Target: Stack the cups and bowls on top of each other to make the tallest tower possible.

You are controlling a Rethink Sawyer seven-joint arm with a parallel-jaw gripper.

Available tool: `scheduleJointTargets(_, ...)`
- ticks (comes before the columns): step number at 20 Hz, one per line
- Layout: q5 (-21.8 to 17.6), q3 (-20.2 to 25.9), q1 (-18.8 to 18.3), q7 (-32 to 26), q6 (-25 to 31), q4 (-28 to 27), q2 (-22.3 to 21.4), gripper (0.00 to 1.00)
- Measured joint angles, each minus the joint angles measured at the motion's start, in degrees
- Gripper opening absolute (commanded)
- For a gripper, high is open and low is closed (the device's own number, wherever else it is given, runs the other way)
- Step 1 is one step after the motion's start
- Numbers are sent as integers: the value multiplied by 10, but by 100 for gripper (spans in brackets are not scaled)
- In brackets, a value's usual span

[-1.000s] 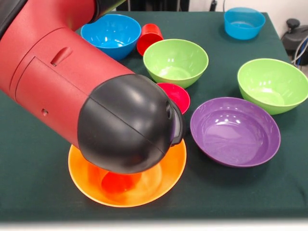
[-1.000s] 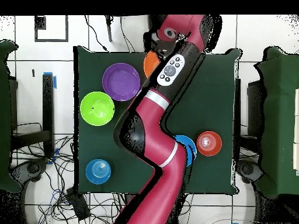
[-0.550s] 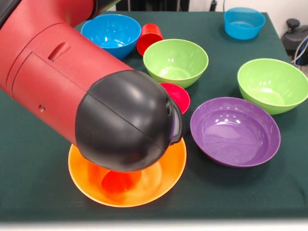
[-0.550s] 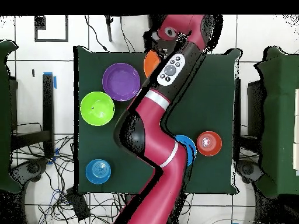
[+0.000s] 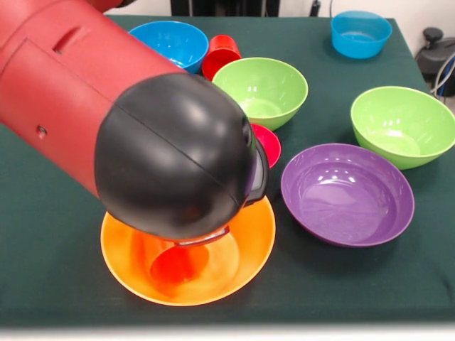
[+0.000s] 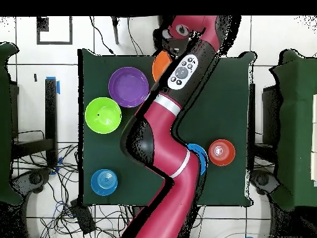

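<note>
Desk (image 5: 43,270), dark green cloth, carrying bowls and cups. Big orange bowl (image 5: 242,266) at the near edge in the front view, upright, with a reddish-orange shape (image 5: 174,266) in its hollow, most of it in plain view below the arm; whether it is a cup or a reflection cannot be told. Arm (image 5: 92,92), red with a black rounded end, hanging low over this bowl and covering much of it. Claw: hidden behind the arm's bulk in both views; whether it is released or clenched cannot be told. Small crimson bowl (image 5: 269,142) just behind the big orange bowl, half covered by the arm. Purple bowl (image 5: 347,193), wide, upright, to the right of the orange one. Lime green bowl (image 5: 261,89) beyond the crimson bowl; second lime green bowl (image 5: 402,124) at the right edge, just beside the purple bowl. Blue bowl (image 5: 170,42) far left, partly behind the arm; red cup (image 5: 222,53) on its side between that bowl and the nearer green bowl. Second blue bowl (image 5: 360,32) at the far right corner. In the overhead view, a small red bowl (image 6: 221,152) right beside a blue one, on the desk's other side.
</note>
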Motion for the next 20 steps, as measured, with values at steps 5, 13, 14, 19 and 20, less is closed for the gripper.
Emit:
scheduleJointTargets(5,0,0,0,0,0,0,-9,100)
scheduleJointTargets(13,3,0,0,0,-4,0,-13,100)
scheduleJointTargets(14,4,0,0,0,-11,0,-13,100)
scheduleJointTargets(19,5,0,0,0,-32,0,-13,100)
scheduleJointTargets(20,8,1,0,0,-47,0,-13,100)
